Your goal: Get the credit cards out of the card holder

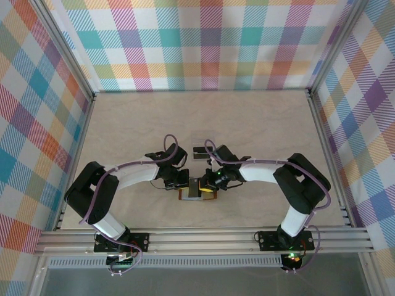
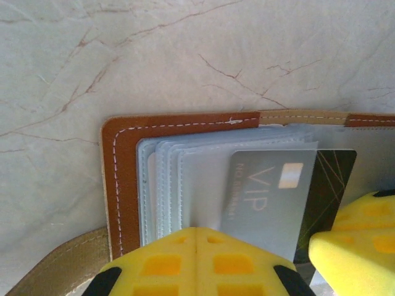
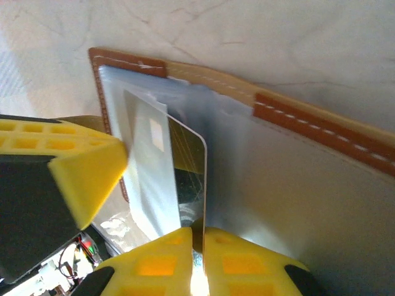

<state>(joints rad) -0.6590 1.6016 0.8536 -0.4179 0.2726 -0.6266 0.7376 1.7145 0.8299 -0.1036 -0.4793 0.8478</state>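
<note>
Your right gripper (image 3: 199, 240) is pinched down narrow on the dark card (image 3: 188, 182). In the right wrist view the card's edge runs straight into the seam btw the two yellow fingers. Your left gripper (image 2: 195, 234) is closed too, fingers flush w/ no gap, tips sitting on the clear sleeves (image 2: 185, 185). You can't tell whether any sleeve is caught btw them. The two grippers sit nearly nose to nose, just beside each other over the card holder (image 2: 120, 179).

The dark card, w/ thin gold lines, sticks partway out of the sleeves and looks lifted at an angle off the holder. The pale part (image 2: 265, 191), grey-lilac w/ "VIP" and a small chip patch, is the same card, seen through the clear sleeve still covering it. The card holder lies open and flat: brown leather, white stitching, tan spine strip, pale lining.

It rests on the table (image 1: 259, 123) near the front edge, centred btw your arm bases. Tabletop is pale beige, marble-look w/ thin brownish veins. Beyond the grippers a small flat item (image 1: 201, 151), dark and white, lies on the table; too small to ID. Walls (image 1: 203, 43) on three sides are pastel plaid, framed by aluminium posts (image 1: 68, 55). The bases are bolted to an aluminium rail (image 1: 203, 240) along the near edge.
</note>
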